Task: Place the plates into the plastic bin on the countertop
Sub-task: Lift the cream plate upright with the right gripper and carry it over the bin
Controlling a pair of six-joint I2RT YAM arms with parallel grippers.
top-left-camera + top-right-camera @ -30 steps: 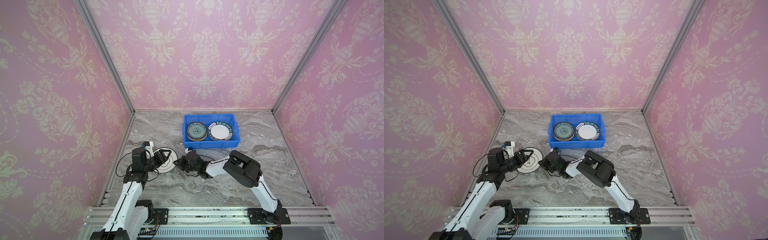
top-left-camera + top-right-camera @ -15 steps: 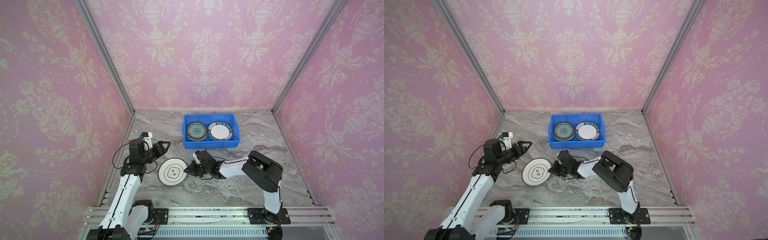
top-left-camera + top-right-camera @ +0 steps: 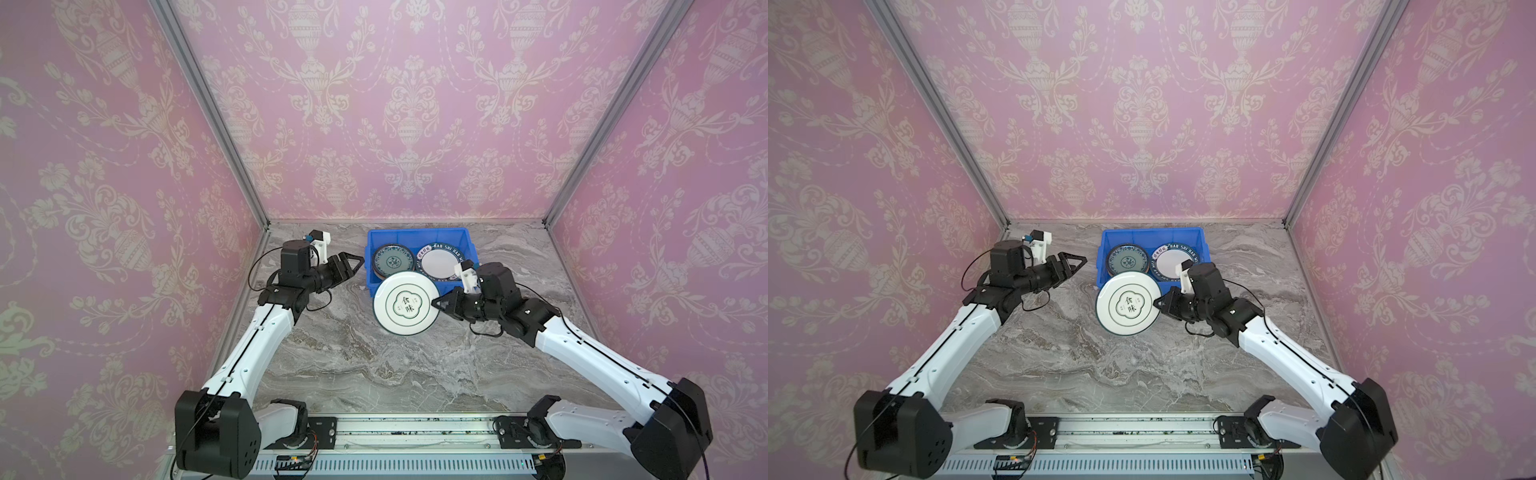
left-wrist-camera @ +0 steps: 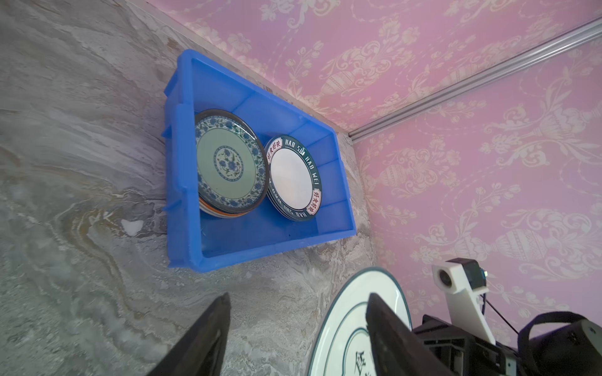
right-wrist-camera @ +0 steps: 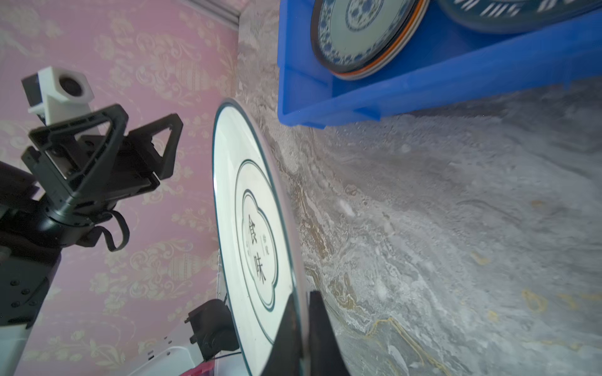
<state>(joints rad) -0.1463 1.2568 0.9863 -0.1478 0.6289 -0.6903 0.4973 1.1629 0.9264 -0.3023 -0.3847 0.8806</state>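
Student: State of the right gripper (image 3: 436, 303)?
Tutor: Closed tight on the rim of the white plate with Chinese characters (image 3: 405, 306), held above the counter (image 3: 353, 365), just before the blue plastic bin (image 3: 419, 235).
Student: And the left gripper (image 3: 358, 262)?
Tutor: Jaws parted, empty, raised left of the bin; inside, teal-patterned plate (image 3: 391, 261) and lettered-rim plate (image 3: 439, 263) top two side-by-side stacks.

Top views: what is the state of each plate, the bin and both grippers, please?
blue bin: upright on the countertop, holding two stacks.
white plate with Chinese characters: held above the countertop, face up, gripped at its rim.
right gripper: fingers shut on that plate's rim.
left gripper: open, empty, beside the bin.
teal-patterned plate: top of the left stack.
lettered-rim plate: top of the right stack.
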